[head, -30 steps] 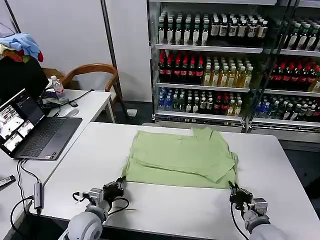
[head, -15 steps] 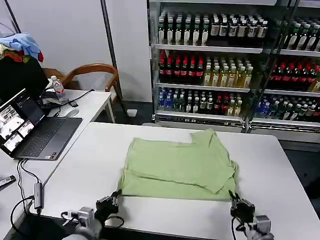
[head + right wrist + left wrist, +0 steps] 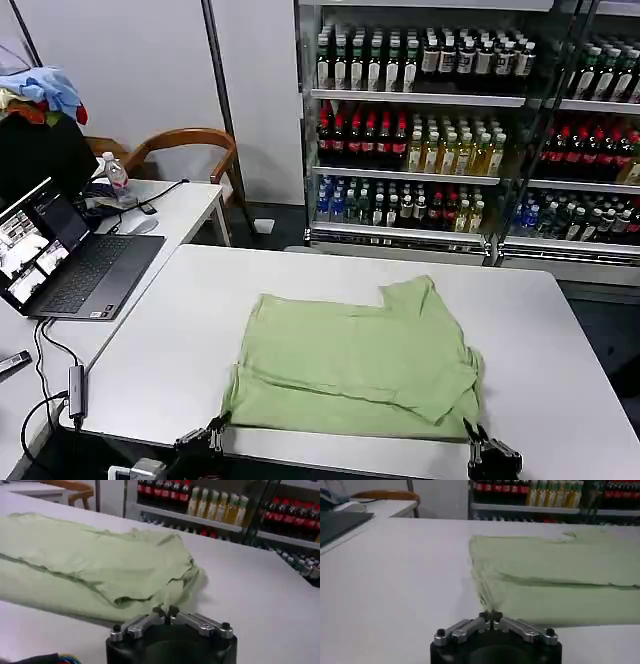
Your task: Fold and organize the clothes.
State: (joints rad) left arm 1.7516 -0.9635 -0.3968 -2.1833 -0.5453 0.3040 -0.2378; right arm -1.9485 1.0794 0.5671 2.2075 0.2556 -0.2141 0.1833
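One light green polo shirt (image 3: 355, 365) on the white table (image 3: 180, 330), and two tables in all, counting the side table (image 3: 185, 205). One laptop (image 3: 70, 255), one wooden chair (image 3: 185, 140), one water bottle (image 3: 116, 176). Two grippers: left gripper (image 3: 205, 440), right gripper (image 3: 485, 455). Three stocked drink shelves (image 3: 410, 95) in the cooler.

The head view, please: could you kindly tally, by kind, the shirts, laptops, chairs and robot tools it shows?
Shirts: 1, the light green polo shirt
Laptops: 1, the laptop on the side table
Chairs: 1, the wooden chair
Tools: 2, the left tool and the right tool, both shut on the shirt's near edge
Total: 5
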